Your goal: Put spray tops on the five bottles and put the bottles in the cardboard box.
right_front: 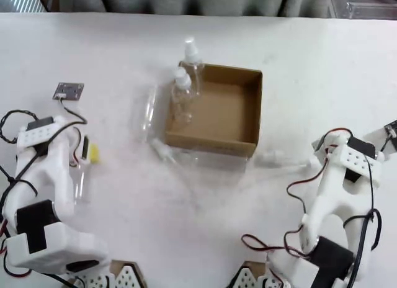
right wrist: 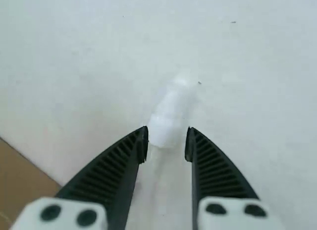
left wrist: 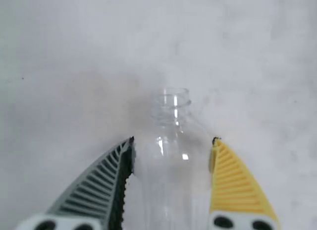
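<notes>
My left gripper [left wrist: 171, 141] clasps an uncapped bottle [left wrist: 171, 116] and my right gripper [right wrist: 166, 136] pinches a spray top [right wrist: 171, 108] between its tips; next, I judge, top must meet neck squarely.

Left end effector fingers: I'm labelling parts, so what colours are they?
Left end effector: one grey finger, one yellow; clearest in left wrist view.

White table [right_front: 124, 40] in every view. At the centre of the high view sits a brown cardboard box [right_front: 211, 142]. At its upper left are 2 clear bottles [right_front: 183, 102] with white spray tops [right_front: 182, 80]. White arms [right_front: 43, 176] with black motors and red and black wires fill the lower corners.

Left gripper [left wrist: 173, 141]: 1 grey ribbed finger [left wrist: 94, 190] edged in black, 1 yellow ribbed finger [left wrist: 235, 185], a clear capless bottle [left wrist: 171, 170] between.

Right gripper [right wrist: 166, 136]: 2 black ribbed fingers [right wrist: 114, 170] on white bases, a white spray top [right wrist: 171, 111] between.
</notes>
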Robot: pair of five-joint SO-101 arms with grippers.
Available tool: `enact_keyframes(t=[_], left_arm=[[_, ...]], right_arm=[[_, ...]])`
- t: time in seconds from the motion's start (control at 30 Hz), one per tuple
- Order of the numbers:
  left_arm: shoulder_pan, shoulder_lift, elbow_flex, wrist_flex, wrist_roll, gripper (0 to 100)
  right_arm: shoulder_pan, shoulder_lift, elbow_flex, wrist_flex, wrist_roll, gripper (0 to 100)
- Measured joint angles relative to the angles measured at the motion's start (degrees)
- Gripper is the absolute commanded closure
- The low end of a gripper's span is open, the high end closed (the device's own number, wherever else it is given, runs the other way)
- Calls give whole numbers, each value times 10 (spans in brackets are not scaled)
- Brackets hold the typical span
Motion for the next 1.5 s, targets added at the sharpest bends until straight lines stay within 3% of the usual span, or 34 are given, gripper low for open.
enact_keyframes(t=[0.23,0.4,0.77,1.0,1.13,1.33,1.5], left_arm=[[18,0,0,0,-2,980],[18,0,0,0,-2,980],[18,0,0,-2,-2,980],[18,0,0,-2,-2,980],[18,0,0,-2,-2,980],[18,0,0,-2,-2,980],[18,0,0,-2,-2,980]], right_arm=[[-20,106,14,-109,-1,893],[-20,105,13,-100,-3,893],[-19,-37,18,53,-4,893],[-19,-45,93,-33,-2,889],[-19,-45,102,-55,55,882],[-19,-45,103,-55,66,748],[-36,-45,103,-55,66,800]])
